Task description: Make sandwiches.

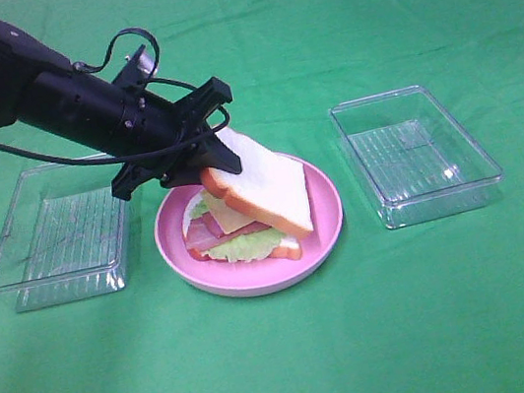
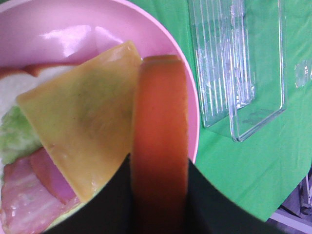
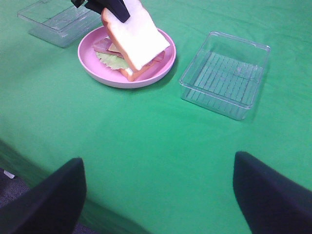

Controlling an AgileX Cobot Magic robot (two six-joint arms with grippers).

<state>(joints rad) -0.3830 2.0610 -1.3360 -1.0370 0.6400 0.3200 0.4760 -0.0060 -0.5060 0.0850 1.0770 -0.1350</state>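
The left gripper [image 1: 210,170] has its jaws clamped tight on the top bread slice [image 1: 262,184], pinching it at the crust edge, so that the slice hangs tilted over the pink plate [image 1: 332,230] with its lower edge down near the stack. In the left wrist view the orange-brown crust [image 2: 160,146] runs straight up between the two dark fingers [image 2: 105,209], seen edge-on, with no gap to either side of it.

Under the tilted slice lies the rest of the sandwich on the plate: a bottom bread slice [image 1: 288,248], ruffled green lettuce [image 1: 245,246], reddish-pink bacon strips [image 1: 210,233] and a thin yellow cheese square [image 2: 83,124] lying on top of the bacon (whether the held slice touches the cheese cannot be told from these views).

The right gripper [image 3: 158,187] stands wide open and holds nothing; its two dark fingers [image 3: 48,200] frame bare green cloth [image 3: 156,146] near the table's edge, well apart from the plate.

A clear plastic container [image 1: 54,234] sits just beside the plate on the left arm's side, and a second clear container [image 1: 417,154] sits on the right arm's side, a little farther from the plate. Both stand on the green cloth.
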